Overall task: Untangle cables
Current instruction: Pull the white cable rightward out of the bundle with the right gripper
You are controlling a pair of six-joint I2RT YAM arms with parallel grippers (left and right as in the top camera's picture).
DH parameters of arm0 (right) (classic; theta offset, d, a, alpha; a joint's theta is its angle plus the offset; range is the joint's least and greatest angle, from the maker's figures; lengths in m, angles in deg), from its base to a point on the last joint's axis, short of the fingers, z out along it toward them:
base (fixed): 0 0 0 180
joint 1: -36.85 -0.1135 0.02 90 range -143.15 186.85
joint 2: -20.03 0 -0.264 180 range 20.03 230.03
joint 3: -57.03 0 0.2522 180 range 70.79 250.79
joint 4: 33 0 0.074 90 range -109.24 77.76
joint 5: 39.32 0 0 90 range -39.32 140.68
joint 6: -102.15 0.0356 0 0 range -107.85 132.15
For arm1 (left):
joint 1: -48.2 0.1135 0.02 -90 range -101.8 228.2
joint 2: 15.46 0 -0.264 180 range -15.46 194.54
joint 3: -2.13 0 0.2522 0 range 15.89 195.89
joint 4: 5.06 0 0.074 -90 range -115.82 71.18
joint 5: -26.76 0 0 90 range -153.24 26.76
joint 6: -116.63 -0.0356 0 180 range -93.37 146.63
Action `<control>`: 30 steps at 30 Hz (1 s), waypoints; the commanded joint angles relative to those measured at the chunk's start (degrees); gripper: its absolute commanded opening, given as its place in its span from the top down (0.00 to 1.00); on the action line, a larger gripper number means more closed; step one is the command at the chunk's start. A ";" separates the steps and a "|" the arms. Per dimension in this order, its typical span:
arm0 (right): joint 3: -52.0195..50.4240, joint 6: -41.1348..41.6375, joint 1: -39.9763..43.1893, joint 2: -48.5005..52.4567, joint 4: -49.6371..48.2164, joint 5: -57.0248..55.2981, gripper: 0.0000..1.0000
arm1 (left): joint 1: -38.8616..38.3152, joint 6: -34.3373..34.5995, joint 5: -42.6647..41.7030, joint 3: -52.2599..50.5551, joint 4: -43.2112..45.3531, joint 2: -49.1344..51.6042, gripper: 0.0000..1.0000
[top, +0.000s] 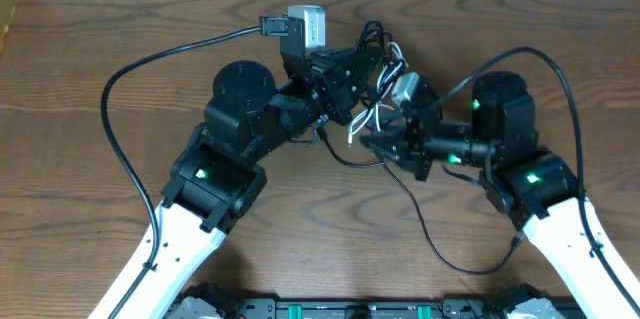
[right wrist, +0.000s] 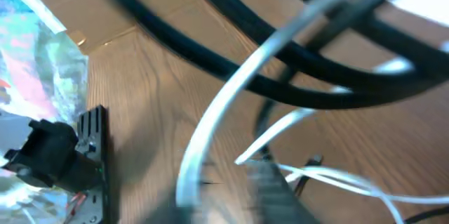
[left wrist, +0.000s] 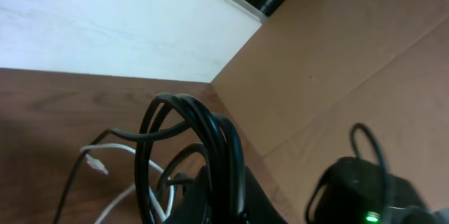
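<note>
The two cables are tangled between my grippers at the table's far middle. Loops of the black cable (left wrist: 203, 122) rise out of my left gripper (left wrist: 231, 210), which is shut on them; from overhead that gripper (top: 368, 59) is lifted. The black cable's free length (top: 400, 184) trails over the wood toward the right arm. The white cable (right wrist: 231, 90) crosses a black strand (right wrist: 231, 62) and runs down into my right gripper (right wrist: 224, 206). That view is blurred, with one finger (right wrist: 273, 189) showing beside the cable. From overhead the right gripper (top: 368, 143) points left at the white cable (top: 358, 124).
A thick black robot cable (top: 110, 109) arcs over the table's left side to the left wrist camera. A brown cardboard wall (left wrist: 337, 62) stands behind the tangle. At the left of the right wrist view are a shiny foil bag (right wrist: 35, 55) and a black device (right wrist: 63, 154).
</note>
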 commanded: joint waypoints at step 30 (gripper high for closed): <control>-0.11 12.13 19.80 -20.61 12.63 -12.39 0.99 | 4.57 -14.67 35.08 1.64 -25.88 0.81 0.92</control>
